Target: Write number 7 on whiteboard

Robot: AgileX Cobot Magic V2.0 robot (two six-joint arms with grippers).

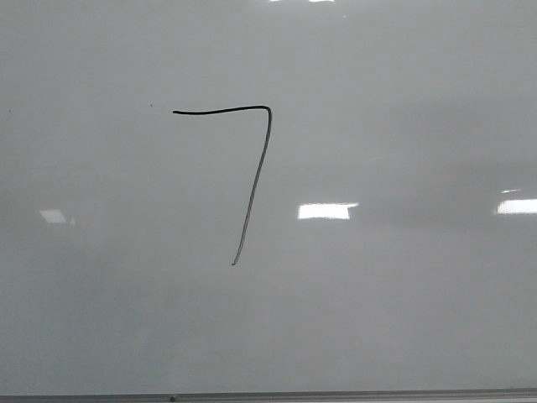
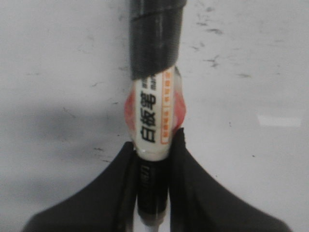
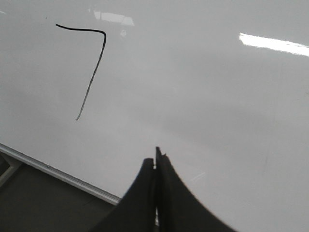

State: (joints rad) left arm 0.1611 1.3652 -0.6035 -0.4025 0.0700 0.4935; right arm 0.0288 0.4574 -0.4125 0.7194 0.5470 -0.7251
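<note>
The whiteboard (image 1: 403, 319) fills the front view, pale grey and glossy. The number 7 (image 1: 256, 176) is drawn on it in thin black line, a short top stroke, a rounded corner and a long slanted downstroke. It also shows in the right wrist view (image 3: 94, 67) on the whiteboard (image 3: 217, 96). My left gripper (image 2: 153, 145) is shut on a whiteboard marker (image 2: 154, 116), white-labelled with black tape round its far part, above a scuffed pale surface. My right gripper (image 3: 155, 162) is shut and empty, over the board near its frame edge. Neither gripper shows in the front view.
The board's thin grey frame edge (image 1: 268, 395) runs along the bottom of the front view and shows in the right wrist view (image 3: 58, 174), with a dark surface (image 3: 43, 208) beyond it. Bright glare patches (image 1: 325, 211) lie on the board.
</note>
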